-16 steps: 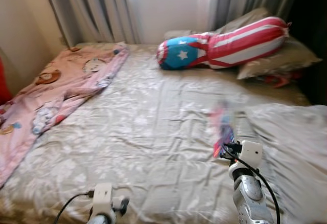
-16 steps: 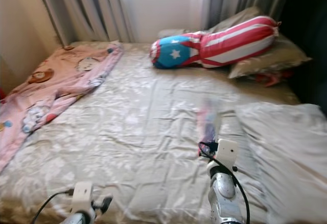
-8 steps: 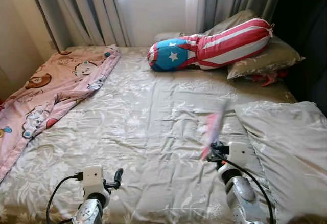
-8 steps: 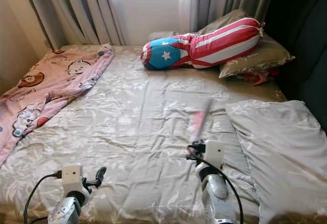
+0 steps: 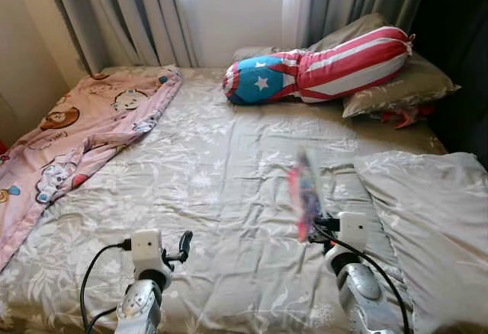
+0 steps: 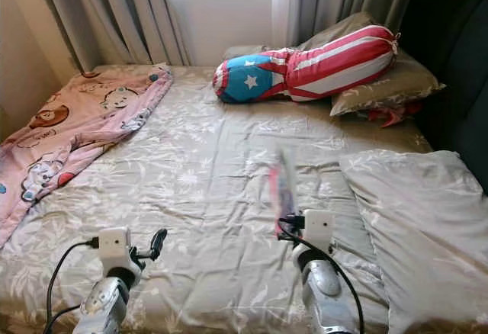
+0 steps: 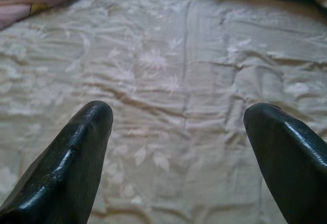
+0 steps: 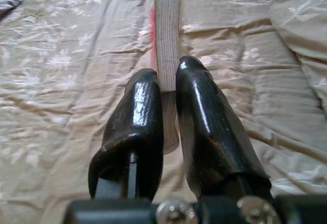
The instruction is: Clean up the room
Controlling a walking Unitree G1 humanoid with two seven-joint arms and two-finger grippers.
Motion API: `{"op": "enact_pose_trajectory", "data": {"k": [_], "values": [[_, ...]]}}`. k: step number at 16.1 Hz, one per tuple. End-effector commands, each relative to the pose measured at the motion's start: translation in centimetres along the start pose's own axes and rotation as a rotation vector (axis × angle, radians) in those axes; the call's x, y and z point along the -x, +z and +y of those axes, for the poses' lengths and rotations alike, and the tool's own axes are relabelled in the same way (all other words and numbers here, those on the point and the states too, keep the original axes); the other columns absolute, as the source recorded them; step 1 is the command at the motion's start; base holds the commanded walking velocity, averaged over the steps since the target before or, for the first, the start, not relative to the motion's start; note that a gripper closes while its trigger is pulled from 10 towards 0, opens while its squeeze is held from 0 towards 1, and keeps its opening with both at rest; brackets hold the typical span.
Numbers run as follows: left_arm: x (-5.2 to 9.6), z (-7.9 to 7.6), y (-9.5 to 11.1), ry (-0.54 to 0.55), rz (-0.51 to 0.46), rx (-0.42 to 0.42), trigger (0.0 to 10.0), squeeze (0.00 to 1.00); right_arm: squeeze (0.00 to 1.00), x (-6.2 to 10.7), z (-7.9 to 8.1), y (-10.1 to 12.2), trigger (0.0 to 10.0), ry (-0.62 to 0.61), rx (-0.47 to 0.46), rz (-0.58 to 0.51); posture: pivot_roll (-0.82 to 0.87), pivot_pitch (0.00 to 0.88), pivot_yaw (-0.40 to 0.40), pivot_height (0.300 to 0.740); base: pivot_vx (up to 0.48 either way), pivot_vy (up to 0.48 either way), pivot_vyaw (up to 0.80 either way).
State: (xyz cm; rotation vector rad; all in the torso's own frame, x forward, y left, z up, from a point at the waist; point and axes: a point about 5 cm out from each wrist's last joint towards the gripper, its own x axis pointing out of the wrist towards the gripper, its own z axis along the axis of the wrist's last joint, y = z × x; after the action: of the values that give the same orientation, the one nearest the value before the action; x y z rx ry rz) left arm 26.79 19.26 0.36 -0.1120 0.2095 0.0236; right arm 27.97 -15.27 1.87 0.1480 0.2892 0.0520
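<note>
Two black fingers [image 8: 199, 116] pinch book [image 8: 167, 29] (page-edge visible).

A beige bedsheet [image 5: 213, 174] with a pale floral print. A pink cartoon-print blanket [image 5: 84, 132], and a red-and-white striped bolster [image 5: 328, 63] with a blue, white-starred end. The blurred book [image 5: 305, 193] looks pink and blue.

Two silver arms carry white wrist boxes, looping black cables and glossy black two-fingered grippers; left gripper [image 7: 176, 152], right gripper [image 8: 168, 106].

book [image 5: 305, 193] in right claw [image 8: 168, 106] motion-blurred, cover unreadable.
</note>
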Motion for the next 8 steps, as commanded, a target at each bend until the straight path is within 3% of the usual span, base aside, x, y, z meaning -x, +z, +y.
{"op": "enact_pose_trajectory", "data": {"k": [1,8], "values": [[0.25,-0.08,-0.21,-0.002,0.006,0.005,10.0,0.00,0.00,-0.32,0.56,0.91,10.0,0.021,0.008,-0.040,-0.07,0.000,0.041,0.705,0.000,0.000,0.00],[0.48,-0.22,-0.29,-0.012,0.010,-0.002,10.0,0.00,0.00,-0.18,0.48,0.74,10.0,0.009,0.012,-0.033,-0.07,0.000,0.042,0.696,0.000,0.000,0.00]]}}
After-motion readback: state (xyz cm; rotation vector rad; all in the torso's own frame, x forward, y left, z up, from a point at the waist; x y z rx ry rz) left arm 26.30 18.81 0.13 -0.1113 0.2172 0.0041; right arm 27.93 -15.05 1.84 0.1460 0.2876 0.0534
